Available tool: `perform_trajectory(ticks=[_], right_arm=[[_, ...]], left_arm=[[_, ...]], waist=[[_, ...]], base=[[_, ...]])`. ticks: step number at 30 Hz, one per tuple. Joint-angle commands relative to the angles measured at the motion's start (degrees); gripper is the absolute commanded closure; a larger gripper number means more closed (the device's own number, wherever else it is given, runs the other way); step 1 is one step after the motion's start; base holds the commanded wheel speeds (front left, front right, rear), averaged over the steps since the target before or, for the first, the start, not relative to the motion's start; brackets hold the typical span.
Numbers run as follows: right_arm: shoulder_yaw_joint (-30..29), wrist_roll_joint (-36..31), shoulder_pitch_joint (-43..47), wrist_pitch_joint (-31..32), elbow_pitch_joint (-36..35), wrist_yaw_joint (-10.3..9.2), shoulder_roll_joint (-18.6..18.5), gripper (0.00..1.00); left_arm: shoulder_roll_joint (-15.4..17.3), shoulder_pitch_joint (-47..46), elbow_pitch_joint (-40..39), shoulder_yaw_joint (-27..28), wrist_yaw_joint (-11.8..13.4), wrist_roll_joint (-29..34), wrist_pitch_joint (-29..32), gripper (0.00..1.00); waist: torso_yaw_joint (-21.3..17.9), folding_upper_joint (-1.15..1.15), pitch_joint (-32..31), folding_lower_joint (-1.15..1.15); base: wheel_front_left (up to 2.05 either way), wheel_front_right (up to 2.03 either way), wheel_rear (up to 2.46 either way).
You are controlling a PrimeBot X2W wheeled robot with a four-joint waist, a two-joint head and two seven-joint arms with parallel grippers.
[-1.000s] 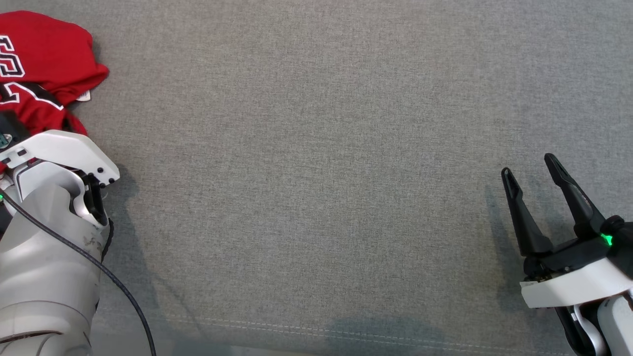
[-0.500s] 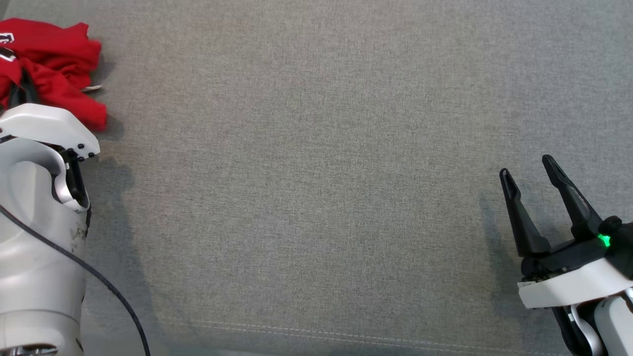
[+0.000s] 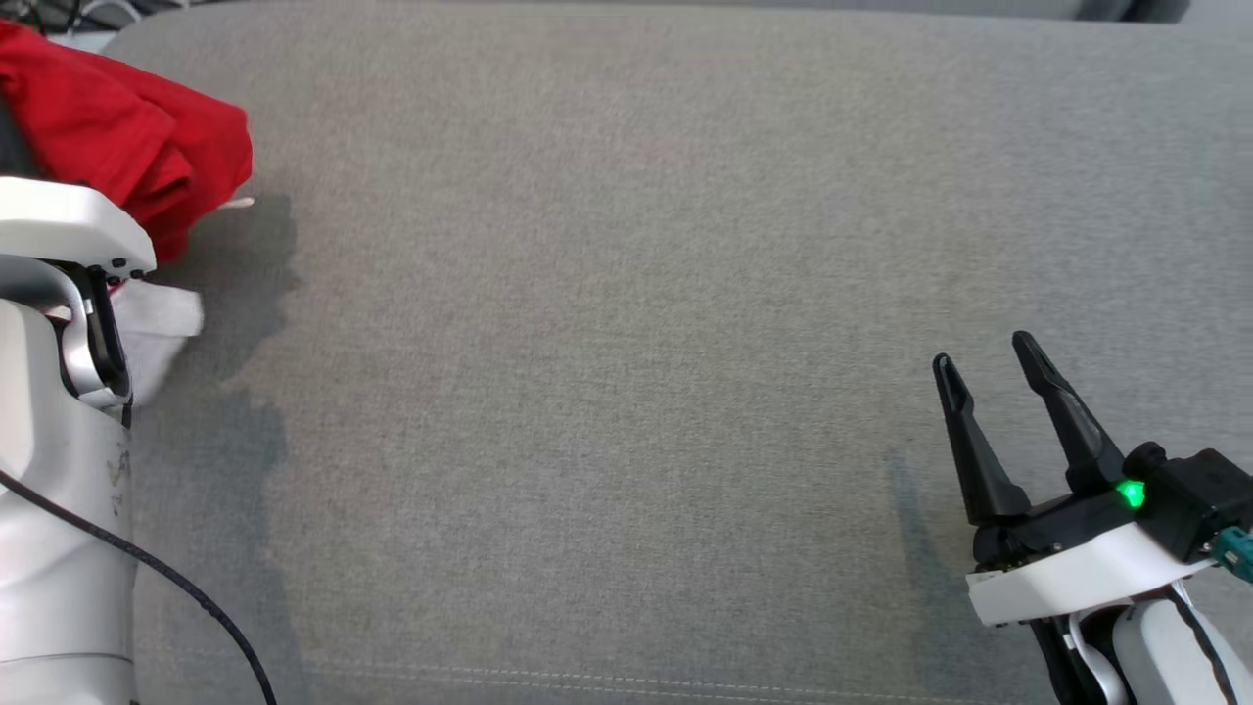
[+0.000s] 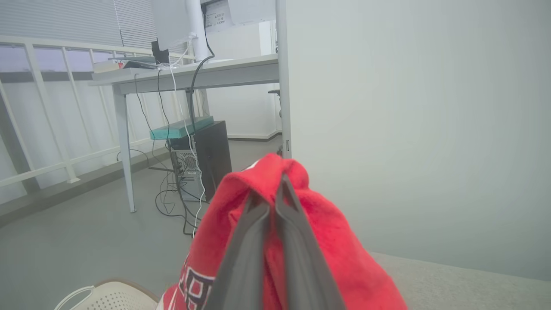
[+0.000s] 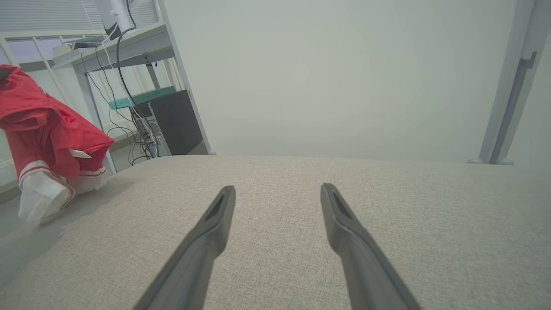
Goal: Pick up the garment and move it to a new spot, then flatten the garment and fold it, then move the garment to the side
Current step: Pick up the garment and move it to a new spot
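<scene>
From the head camera, the red garment (image 3: 157, 137) is bunched at the far left end of the grey cushion (image 3: 626, 323), partly hidden behind the pale left forearm (image 3: 49, 470), with a black cable (image 3: 186, 607) trailing below it. The right gripper (image 3: 984, 351) sits well apart at the lower right, its fingers spread with nothing between them.

Along the left wrist, the left gripper (image 4: 275, 193) is pinched tight on a fold of the garment, and the red cloth wraps round both fingers. Behind it are a desk (image 4: 193, 75), a dark computer tower (image 4: 213, 155) with hanging wires, and a white perforated basket (image 4: 107, 295).

Along the right wrist, the cushion lies bare between the parted fingers. The garment hangs at the far left, its white hem down at the cushion's end.
</scene>
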Motion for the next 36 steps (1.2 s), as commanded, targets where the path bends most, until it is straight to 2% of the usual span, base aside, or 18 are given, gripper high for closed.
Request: perform_trajectory(ticks=[1,11,16,28,36], right_arm=[[1.0,0.6,-0.3,-0.6,-0.8,0.24,0.1,0.00],[0.3,0.8,2.2,-0.6,0.5,0.24,3.6,0.00],[0.0,0.8,2.7,-0.6,0.8,0.24,4.8,0.00],[0.1,0.8,3.4,-0.6,1.2,0.24,6.2,0.00],[0.5,1.0,3.5,-0.6,1.3,0.24,6.3,0.00]], left_arm=[[3.4,0.7,-2.2,1.0,-0.4,0.8,-0.6,1.00],[3.9,1.2,-8.8,0.1,-3.4,0.4,-0.6,1.00],[2.9,0.9,-11.3,-1.1,-4.2,-0.4,1.1,1.00],[-0.9,2.9,-16.5,-6.3,-6.6,-1.1,6.1,1.00],[-5.6,4.4,-18.0,-11.7,-8.8,-2.0,8.6,1.00]], waist=[[-1.4,0.00,-1.7,0.00],[-6.6,0.00,-6.9,0.00],[-9.7,0.00,-8.6,0.00],[-17.5,0.00,-10.5,0.00],[-21.7,0.00,-11.3,0.00]], base=[[0.00,0.00,0.00],[0.00,0.00,0.00],[0.00,0.00,0.00],[0.00,0.00,0.00],[0.00,0.00,0.00]])
